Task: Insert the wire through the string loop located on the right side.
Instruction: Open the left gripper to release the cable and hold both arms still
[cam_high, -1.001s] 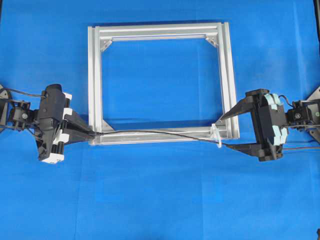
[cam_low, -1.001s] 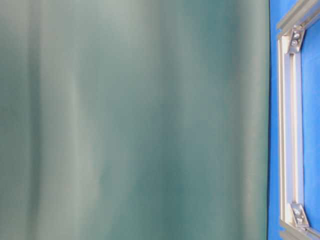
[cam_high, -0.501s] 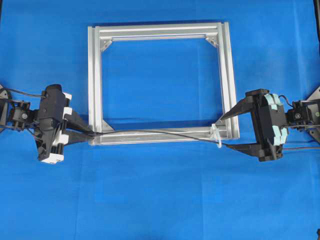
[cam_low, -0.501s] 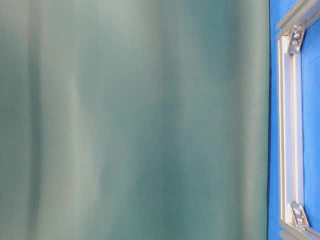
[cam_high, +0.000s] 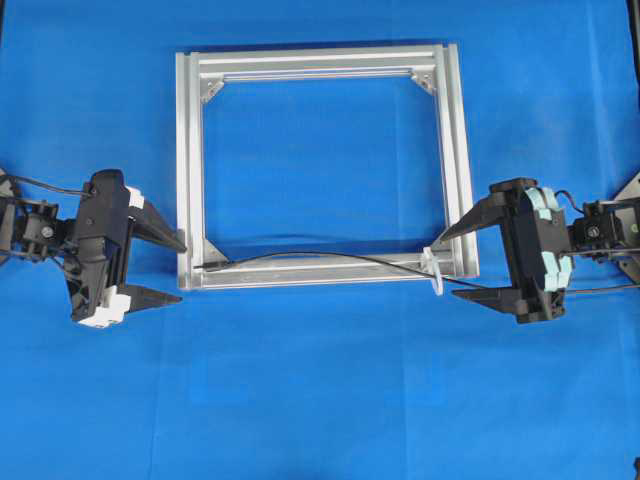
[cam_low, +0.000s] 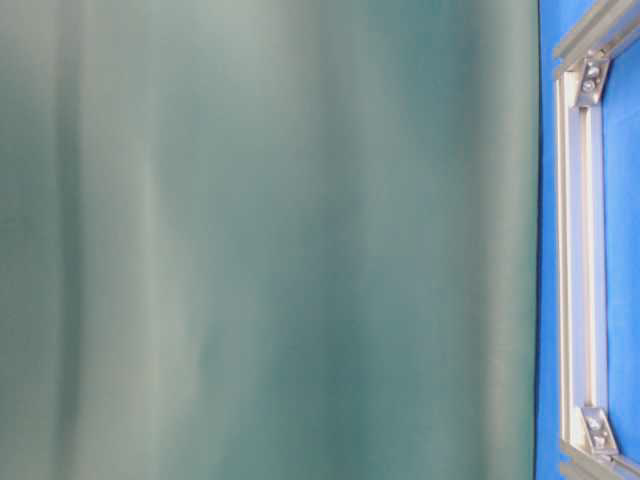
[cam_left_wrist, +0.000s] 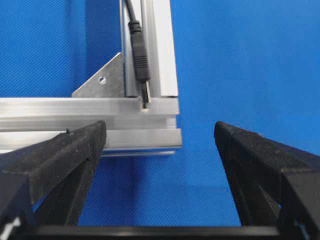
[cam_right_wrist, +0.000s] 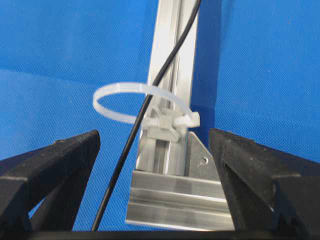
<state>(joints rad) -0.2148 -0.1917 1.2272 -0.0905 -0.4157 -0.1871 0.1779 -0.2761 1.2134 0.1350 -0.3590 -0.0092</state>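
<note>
Wire (cam_high: 330, 258) ran through loop (cam_right_wrist: 135, 102), resting on frame (cam_high: 455, 150) | I saw left jaws apart, holding nothing | right jaws apart

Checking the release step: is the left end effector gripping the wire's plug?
No: the left end effector stands open, and the plug lies free on the frame.
</note>
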